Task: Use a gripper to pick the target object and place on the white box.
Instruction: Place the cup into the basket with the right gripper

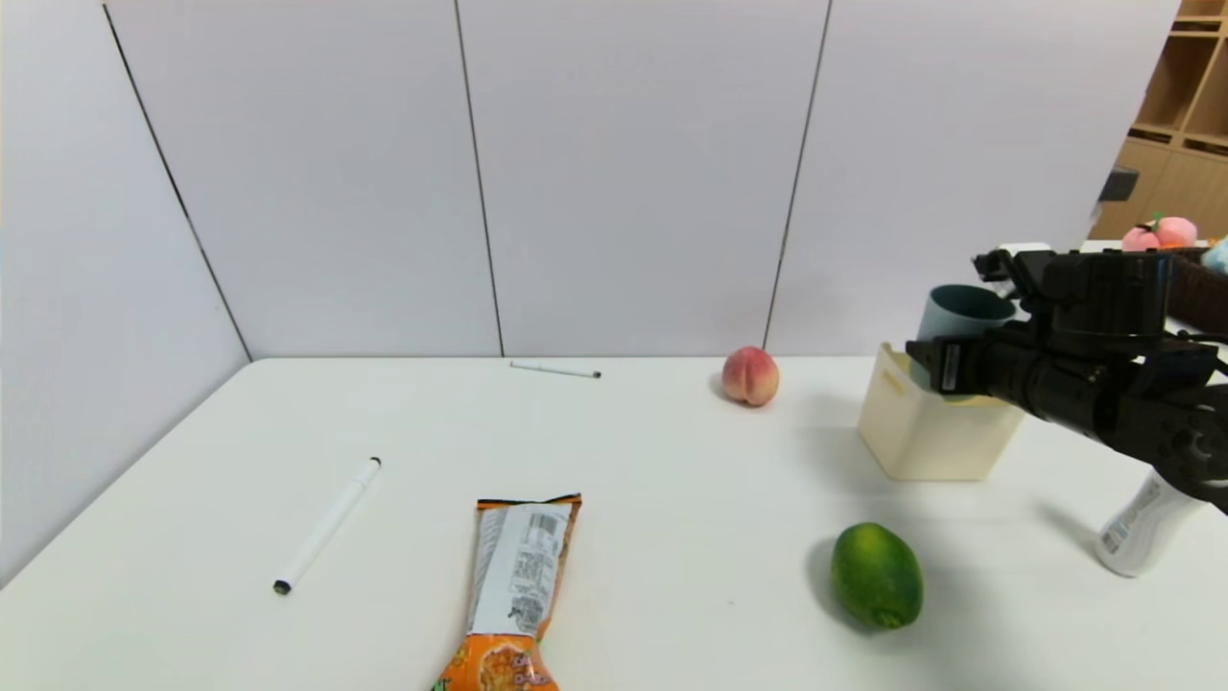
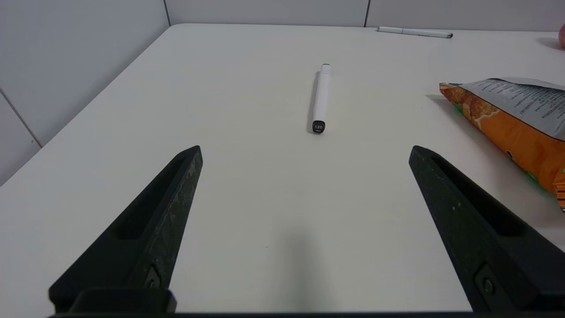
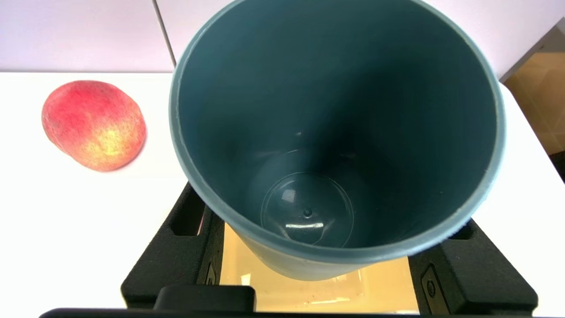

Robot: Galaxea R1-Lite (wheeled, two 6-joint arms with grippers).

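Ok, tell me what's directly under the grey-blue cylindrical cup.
The cream-white plastic bin lies open under the grey-blue cylindrical cup, which the right gripper clamps; most of its floor is hidden.

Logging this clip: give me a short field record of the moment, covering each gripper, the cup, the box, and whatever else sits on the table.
right gripper: shut on the cup, held over the white box
cup: grey-blue, upright, empty, above the box's opening
white box: on the table, right side, near the back
left gripper: open, idle, holding nothing, low over the table's left part
placement: not yet released
table: peach, lime, orange snack bag, marker, thin pen, white bottle
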